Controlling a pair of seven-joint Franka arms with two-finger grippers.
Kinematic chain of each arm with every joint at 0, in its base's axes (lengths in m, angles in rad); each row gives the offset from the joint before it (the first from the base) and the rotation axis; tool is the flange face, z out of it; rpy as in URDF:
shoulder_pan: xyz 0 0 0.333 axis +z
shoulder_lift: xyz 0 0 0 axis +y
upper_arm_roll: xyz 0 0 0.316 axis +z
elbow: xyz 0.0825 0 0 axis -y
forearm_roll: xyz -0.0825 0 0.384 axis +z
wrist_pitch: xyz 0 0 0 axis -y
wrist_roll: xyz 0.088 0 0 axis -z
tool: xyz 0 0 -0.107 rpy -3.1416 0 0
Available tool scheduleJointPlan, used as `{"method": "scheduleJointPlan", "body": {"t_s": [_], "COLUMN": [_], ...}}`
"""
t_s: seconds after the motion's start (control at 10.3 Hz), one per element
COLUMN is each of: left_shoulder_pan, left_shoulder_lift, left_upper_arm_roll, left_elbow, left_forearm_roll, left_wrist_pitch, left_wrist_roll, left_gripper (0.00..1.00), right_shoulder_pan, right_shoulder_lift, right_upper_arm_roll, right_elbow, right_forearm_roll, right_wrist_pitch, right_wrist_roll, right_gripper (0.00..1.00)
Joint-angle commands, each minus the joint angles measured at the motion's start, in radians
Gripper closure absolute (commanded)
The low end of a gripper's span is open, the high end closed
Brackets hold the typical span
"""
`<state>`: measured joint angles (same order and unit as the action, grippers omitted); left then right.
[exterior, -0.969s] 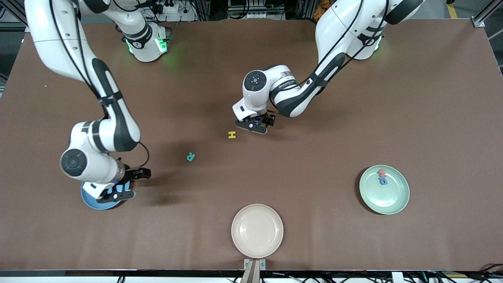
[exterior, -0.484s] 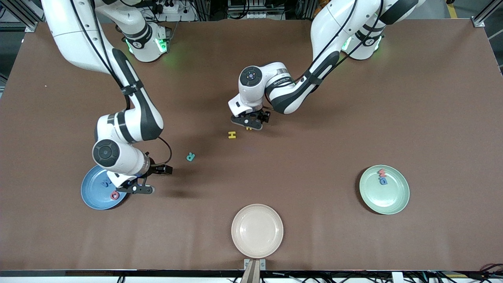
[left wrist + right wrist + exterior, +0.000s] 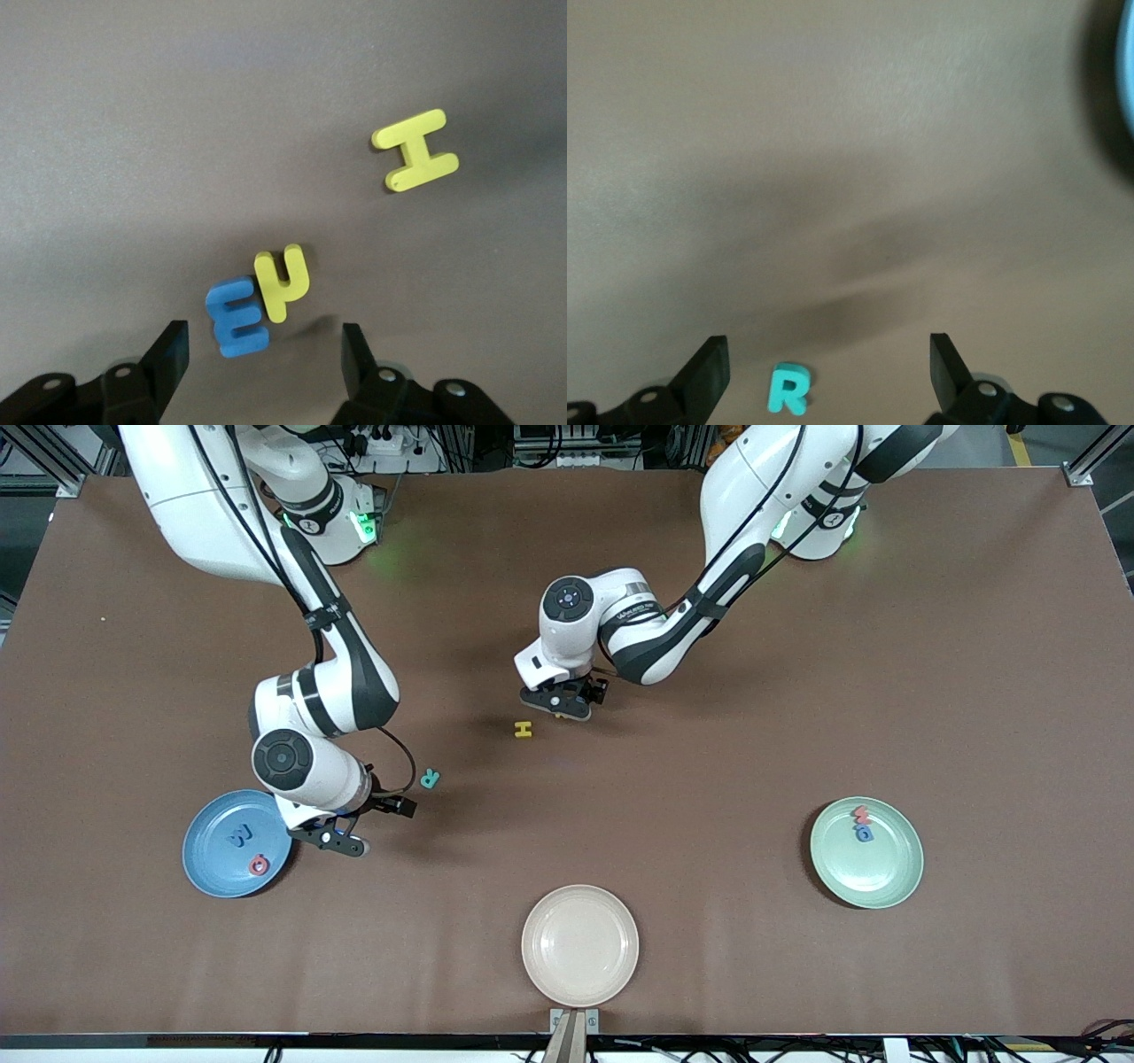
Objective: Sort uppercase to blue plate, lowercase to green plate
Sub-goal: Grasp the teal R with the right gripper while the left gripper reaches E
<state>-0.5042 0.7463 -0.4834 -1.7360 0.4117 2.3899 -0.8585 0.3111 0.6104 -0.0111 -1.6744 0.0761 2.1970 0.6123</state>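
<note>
The blue plate (image 3: 213,868) holds the blue M (image 3: 241,834) and the red O (image 3: 259,864). My right gripper (image 3: 341,841) is open and empty, beside the plate's rim and above the table. The teal R (image 3: 430,779) lies farther from the front camera than it, and the right wrist view shows the R (image 3: 787,388) between the open fingers, farther off. My left gripper (image 3: 558,704) is open and low over the yellow h (image 3: 283,282) and the blue e-like letter (image 3: 235,316), which touch each other. The yellow H (image 3: 524,729) lies beside them. The green plate (image 3: 886,877) holds the red m (image 3: 861,813) and a blue rounded letter (image 3: 864,833).
A cream plate (image 3: 579,944) sits near the table's front edge, midway between the two other plates. The blue plate's rim (image 3: 1127,71) shows at the edge of the right wrist view.
My right gripper has moved off the blue plate toward the teal R, uncovering the M and O on the plate. My left gripper has shifted slightly toward the yellow H.
</note>
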Motion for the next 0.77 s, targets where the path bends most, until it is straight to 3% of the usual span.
{"method": "scheduleJointPlan", "body": {"t_s": [0.0, 0.68], "left_shoulder_pan": [0.0, -0.002], "left_shoulder_lift": [0.004, 0.004], "left_upper_arm_roll": [0.0, 0.005], "left_elbow": [-0.004, -0.02], "left_forearm_roll": [0.035, 0.065], "left_wrist_pitch": [0.009, 0.011], "left_wrist_roll": [-0.028, -0.04], "left_gripper": [0.22, 0.29], "right_shoulder_pan": [0.003, 0.092], "right_shoulder_lift": [0.012, 0.025], "right_upper_arm_roll": [-0.001, -0.003], "right_elbow": [-0.019, -0.131], "right_forearm_roll": [0.102, 0.1], "right_wrist_pitch": [0.029, 0.216], "right_wrist_roll": [0.026, 0.142], "right_gripper": [0.0, 0.0]}}
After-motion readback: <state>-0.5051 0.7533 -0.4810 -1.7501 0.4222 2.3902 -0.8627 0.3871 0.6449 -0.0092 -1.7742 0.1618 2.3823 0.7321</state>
